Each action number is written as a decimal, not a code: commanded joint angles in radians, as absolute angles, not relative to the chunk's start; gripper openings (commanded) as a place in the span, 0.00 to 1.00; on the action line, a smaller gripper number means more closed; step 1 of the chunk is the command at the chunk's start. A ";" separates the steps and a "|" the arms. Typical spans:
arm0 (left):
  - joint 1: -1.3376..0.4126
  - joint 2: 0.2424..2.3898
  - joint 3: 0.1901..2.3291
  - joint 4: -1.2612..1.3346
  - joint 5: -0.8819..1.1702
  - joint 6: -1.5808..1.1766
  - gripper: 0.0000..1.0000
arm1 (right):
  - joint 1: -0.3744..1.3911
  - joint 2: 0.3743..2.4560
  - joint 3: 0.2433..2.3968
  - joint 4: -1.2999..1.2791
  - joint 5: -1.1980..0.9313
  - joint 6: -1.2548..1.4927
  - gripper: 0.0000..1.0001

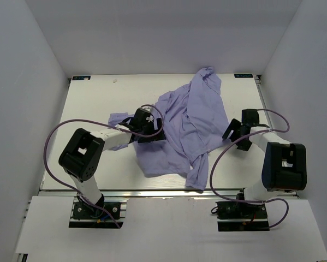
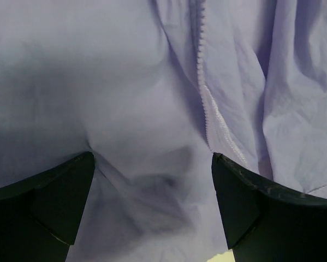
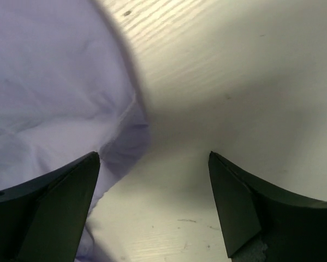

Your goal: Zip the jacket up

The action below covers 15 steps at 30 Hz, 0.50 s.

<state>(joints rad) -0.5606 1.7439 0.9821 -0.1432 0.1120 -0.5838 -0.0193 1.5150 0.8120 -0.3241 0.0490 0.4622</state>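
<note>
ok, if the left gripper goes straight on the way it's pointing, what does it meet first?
The jacket: lavender fabric fills the view ahead of the open left gripper, with the zipper teeth running just right of centre. It would likely land on cloth beside them, though depth is unclear.

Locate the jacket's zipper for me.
In the left wrist view, the zipper runs from top centre down toward the lower right, on the jacket beneath the open left gripper.

The zipper [image 2: 207, 109] runs off the left wrist view's top edge.
</note>
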 commanded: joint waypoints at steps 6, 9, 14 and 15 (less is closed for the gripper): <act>-0.561 1.784 0.974 -0.235 -0.061 -0.568 0.98 | -0.038 1.617 0.801 -0.137 0.008 0.512 0.58; -0.555 1.786 0.982 -0.258 -0.090 -0.569 0.98 | -0.038 1.655 0.821 -0.114 -0.052 0.520 0.05; -0.513 1.758 0.976 -0.270 -0.103 -0.571 0.98 | -0.073 1.618 0.906 -0.192 -0.006 0.502 0.00; -0.503 1.750 0.973 -0.271 -0.100 -0.571 0.98 | -0.089 1.603 0.925 -0.215 0.045 0.483 0.00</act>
